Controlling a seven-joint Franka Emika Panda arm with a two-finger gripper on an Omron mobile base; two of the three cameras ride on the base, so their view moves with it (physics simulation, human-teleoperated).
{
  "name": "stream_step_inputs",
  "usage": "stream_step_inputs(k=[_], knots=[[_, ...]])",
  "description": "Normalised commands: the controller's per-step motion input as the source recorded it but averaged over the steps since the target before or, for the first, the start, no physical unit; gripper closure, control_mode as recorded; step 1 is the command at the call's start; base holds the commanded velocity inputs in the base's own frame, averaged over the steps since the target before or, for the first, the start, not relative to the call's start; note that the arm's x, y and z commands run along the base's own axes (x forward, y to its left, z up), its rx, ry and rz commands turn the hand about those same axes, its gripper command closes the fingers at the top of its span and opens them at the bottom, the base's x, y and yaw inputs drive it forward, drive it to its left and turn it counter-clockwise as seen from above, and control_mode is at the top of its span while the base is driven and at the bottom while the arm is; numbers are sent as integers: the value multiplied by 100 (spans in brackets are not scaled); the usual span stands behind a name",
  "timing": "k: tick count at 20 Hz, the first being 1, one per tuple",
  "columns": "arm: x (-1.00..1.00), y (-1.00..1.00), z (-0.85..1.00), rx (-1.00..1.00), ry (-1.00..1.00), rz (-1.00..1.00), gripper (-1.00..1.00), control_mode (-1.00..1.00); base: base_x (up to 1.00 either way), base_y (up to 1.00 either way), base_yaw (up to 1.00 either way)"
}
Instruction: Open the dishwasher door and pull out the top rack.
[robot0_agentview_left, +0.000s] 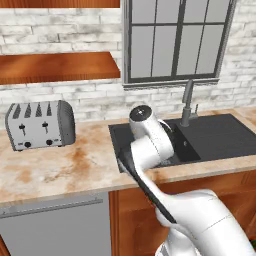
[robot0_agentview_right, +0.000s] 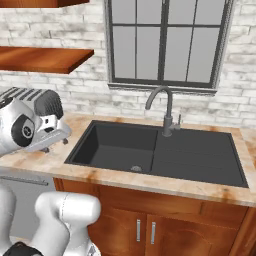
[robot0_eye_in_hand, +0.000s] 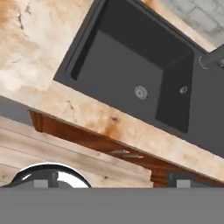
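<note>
Dishwasher door (robot0_agentview_left: 55, 227) shut, beneath counter (robot0_agentview_left: 55, 172) left of sink (robot0_agentview_right: 155, 150)

Three camera views of one kitchen counter, two from behind the robot and one from its hand.

The left base view looks forward and down from behind the arm, taking in the toaster (robot0_agentview_left: 40, 125), the counter (robot0_agentview_left: 60, 170), the sink (robot0_agentview_left: 210, 137) and the grey dishwasher door (robot0_agentview_left: 55, 227) at the bottom left. The right base view faces the same wall from further right, with the sink (robot0_agentview_right: 155, 150) central, the faucet (robot0_agentview_right: 165, 112) and window (robot0_agentview_right: 165, 42) behind it. The hand view hangs closer, tilted, looking steeply down into the sink basin (robot0_eye_in_hand: 131, 74) and the counter edge (robot0_eye_in_hand: 96, 116). All three share the sink and counter.
</note>
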Motion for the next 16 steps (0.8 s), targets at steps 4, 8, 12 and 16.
stream_step_inputs(k=[4,8,12,16], knots=[[-46,100,-96,-42,-14,31,-100,-100,0,0,0],[-20,100,-81,-29,-13,31,-100,-100,0,0,0],[-18,100,-67,-20,-15,34,-100,-100,0,0,0],[-28,100,-53,-21,-22,31,-100,-100,0,0,0]])
